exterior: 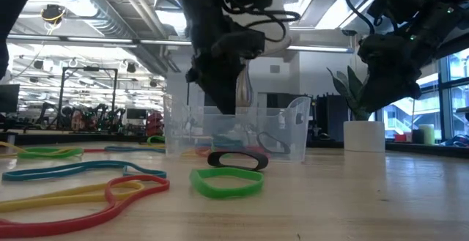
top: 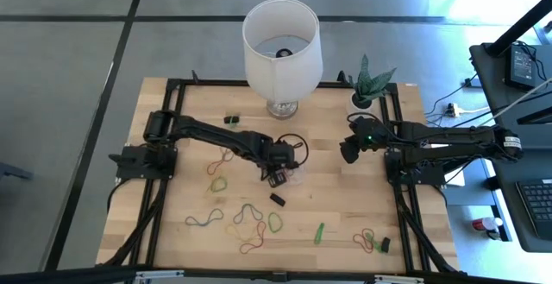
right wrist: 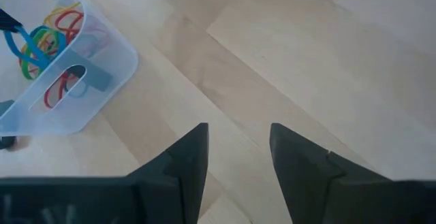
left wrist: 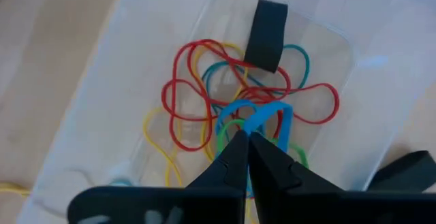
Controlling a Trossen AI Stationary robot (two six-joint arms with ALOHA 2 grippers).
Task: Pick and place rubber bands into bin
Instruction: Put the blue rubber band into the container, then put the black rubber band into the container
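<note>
Pale wooden planking forms the table (top: 345, 206), which fills the middle of the high view, with a white lampshade (top: 282, 41) at upper centre and a small potted plant (top: 371, 85) to its right. Near frame centre the clear plastic bin (top: 296, 173) is seen, smooth-walled and round-cornered, already holding a tangle of red, yellow, green and blue loops. Directly over it the left gripper (left wrist: 246, 149) is poised, its fingers pressed together on a blue band (left wrist: 262, 115) that hangs into the bin. More rubber bands (top: 246, 224) are scattered across the lower part of the high view. They are judged light, limp and slightly grippy, so each is best pinched at a single strand where it lifts off the wood. At right of centre the right gripper (right wrist: 238, 152) waits, fingers apart over bare wood.
</note>
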